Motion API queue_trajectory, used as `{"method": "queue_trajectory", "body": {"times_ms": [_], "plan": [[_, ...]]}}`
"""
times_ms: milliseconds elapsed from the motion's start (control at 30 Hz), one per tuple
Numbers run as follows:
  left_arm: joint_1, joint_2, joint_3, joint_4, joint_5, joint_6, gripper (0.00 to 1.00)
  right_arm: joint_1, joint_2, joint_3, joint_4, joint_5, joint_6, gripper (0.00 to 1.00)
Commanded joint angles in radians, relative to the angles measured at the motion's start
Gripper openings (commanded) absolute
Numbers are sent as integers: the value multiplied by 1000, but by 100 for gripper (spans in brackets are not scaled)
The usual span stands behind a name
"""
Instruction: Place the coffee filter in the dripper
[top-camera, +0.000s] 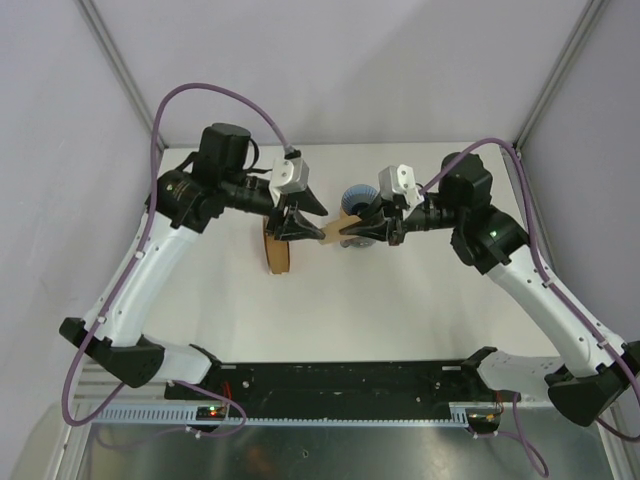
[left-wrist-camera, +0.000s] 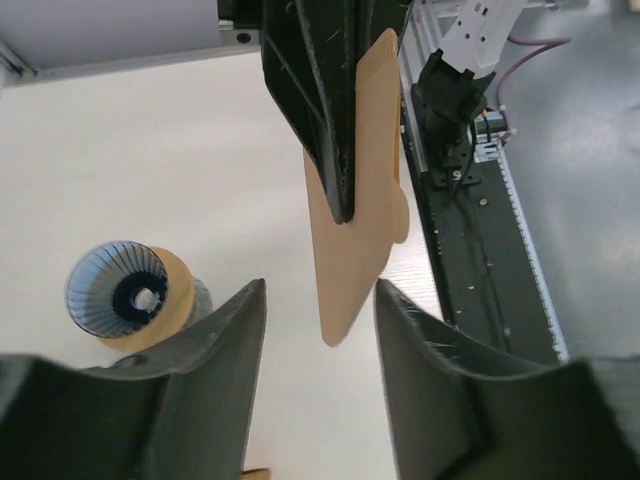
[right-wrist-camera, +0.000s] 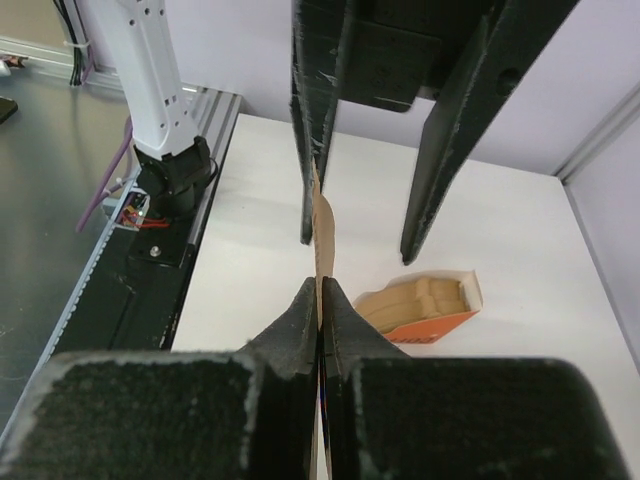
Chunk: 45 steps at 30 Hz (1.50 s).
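Note:
The coffee filter (left-wrist-camera: 352, 235), a thin tan paper sheet, hangs edge-on in the air with my right gripper (right-wrist-camera: 320, 292) shut on it. In the top view the coffee filter (top-camera: 328, 236) bridges the two grippers over the table's middle. My left gripper (left-wrist-camera: 320, 300) is open, its fingers (right-wrist-camera: 312, 130) straddling the sheet's far end without pinching it. The dripper (left-wrist-camera: 128, 292), a blue ribbed cone in a tan wooden collar, stands on the table to the left in the left wrist view. In the top view the dripper (top-camera: 355, 198) sits just behind my right gripper (top-camera: 346, 232).
An orange box holding a stack of brown filters (right-wrist-camera: 422, 305) lies on the table, below my left gripper (top-camera: 318, 218) in the top view. The black base rail (top-camera: 340, 385) runs along the near edge. Grey walls enclose the table.

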Motion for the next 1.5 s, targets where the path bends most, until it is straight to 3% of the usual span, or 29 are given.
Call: {"method": "queue_trajectory", "body": {"times_ms": [0,133,267,300,400,500,600,833,1033,1267,1400,1467], "plan": [[-27,-10,13,50,-18,-40,43,12,5,9,67,-10,32,0],[-30,-10,-2,54,-18,-69,9,13,14,9,74,-6,41,0],[-38,-6,-20,59,9,-116,1,13,31,9,84,37,72,2],[-40,-5,-25,61,-3,-137,1,12,34,9,85,69,85,9],[-41,-3,-40,96,-141,-232,0,6,33,9,81,289,146,54],[-28,-9,-72,161,-314,-373,0,-7,24,9,64,533,207,86],[-9,-11,-85,224,-441,-499,0,-10,7,9,62,759,283,98],[3,-14,-91,292,-664,-773,0,104,-26,-19,128,1124,352,99],[5,-6,-114,295,-778,-980,0,315,36,-50,225,1191,318,99],[4,-8,-126,294,-833,-1072,0,352,137,-51,322,1127,373,93],[7,-25,-151,293,-854,-1059,0,352,182,-50,338,1119,387,82],[15,-32,-177,294,-873,-1052,0,352,191,-51,336,1110,389,72]]}}
